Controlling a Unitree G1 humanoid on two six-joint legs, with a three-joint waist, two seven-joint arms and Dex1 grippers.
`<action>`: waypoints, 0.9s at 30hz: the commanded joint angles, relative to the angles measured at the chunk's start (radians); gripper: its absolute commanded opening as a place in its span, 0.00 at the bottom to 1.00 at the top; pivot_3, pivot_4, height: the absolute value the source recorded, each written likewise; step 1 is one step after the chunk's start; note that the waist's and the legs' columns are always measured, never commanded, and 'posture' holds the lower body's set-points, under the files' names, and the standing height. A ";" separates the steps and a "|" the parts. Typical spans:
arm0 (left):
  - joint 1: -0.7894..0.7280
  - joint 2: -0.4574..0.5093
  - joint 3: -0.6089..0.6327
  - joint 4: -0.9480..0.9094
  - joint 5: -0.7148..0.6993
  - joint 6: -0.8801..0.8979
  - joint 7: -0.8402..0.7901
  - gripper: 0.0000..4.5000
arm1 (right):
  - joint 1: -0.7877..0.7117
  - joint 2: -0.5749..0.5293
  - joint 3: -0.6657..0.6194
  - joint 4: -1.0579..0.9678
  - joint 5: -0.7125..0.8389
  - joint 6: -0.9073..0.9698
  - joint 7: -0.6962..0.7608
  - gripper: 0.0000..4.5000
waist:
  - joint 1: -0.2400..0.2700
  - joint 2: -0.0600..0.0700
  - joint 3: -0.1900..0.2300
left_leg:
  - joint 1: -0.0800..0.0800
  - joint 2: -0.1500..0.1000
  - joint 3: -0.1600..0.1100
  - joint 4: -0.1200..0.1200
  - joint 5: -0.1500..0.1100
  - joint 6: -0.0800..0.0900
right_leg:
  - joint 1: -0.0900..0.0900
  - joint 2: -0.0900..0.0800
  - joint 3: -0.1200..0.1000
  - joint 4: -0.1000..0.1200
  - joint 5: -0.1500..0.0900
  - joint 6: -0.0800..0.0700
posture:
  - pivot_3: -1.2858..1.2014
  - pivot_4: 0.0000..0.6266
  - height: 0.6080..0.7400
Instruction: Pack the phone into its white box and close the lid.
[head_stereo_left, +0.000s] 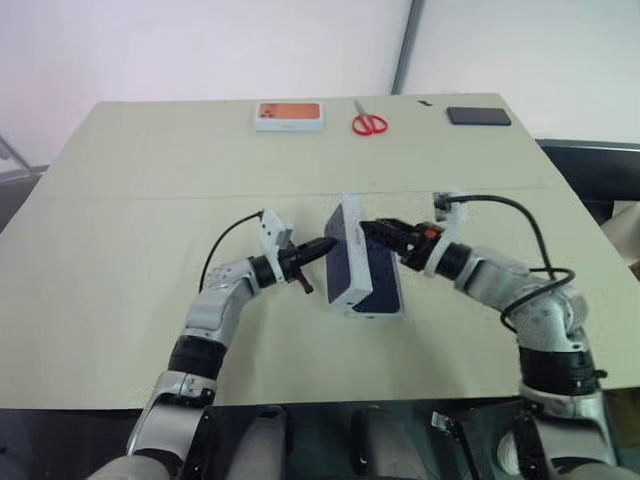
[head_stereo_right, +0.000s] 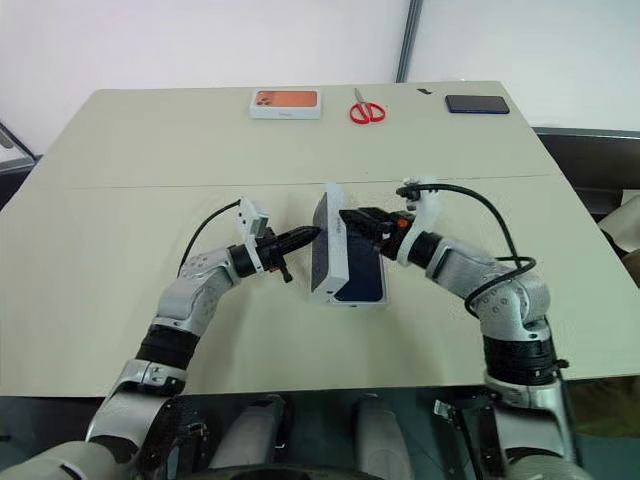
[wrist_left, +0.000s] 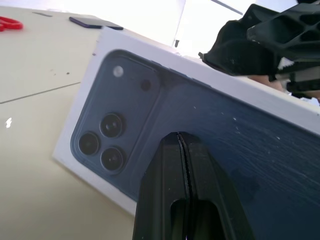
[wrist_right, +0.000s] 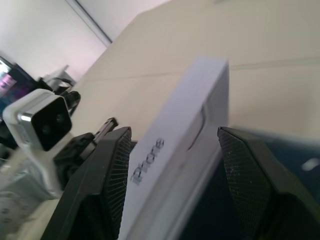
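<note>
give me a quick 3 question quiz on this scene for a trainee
1. True or false: the left gripper is shut.
2. What lies between the orange-picture box and the black phone at the table's far edge?
3. The box between the grippers is: A flat on the table, B tilted up on one edge, C held by a person.

Key: 1 true. 2 red scissors. 3 B; the right gripper's fingers straddle its white side.
</note>
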 joint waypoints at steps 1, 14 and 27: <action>-0.022 -0.021 -0.028 0.013 0.016 -0.022 -0.023 0.00 | -0.020 -0.029 0.019 0.082 -0.151 -0.163 0.080 0.63 | 0.000 0.000 0.000 | 0.000 0.000 0.000 0.000 0.000 0.000 | 0.000 0.000 0.000 0.000 0.000 0.000 | 0.52 0.24 1.00; 0.005 0.063 0.062 -0.034 0.016 -0.045 0.036 0.00 | 0.025 -0.032 0.042 0.176 -0.419 -0.387 0.138 0.11 | 0.003 0.000 0.000 | 0.000 0.000 0.000 0.000 0.000 0.000 | 0.000 -0.001 0.001 0.000 0.000 0.000 | 0.52 0.24 1.00; -0.078 0.054 0.001 0.028 0.000 0.298 0.006 0.00 | 0.073 -0.036 0.060 0.110 -0.491 -0.405 0.221 0.01 | 0.003 0.000 0.001 | 0.000 0.000 -0.001 0.001 0.000 0.000 | 0.001 -0.001 0.000 0.001 0.000 0.000 | 0.52 0.24 1.00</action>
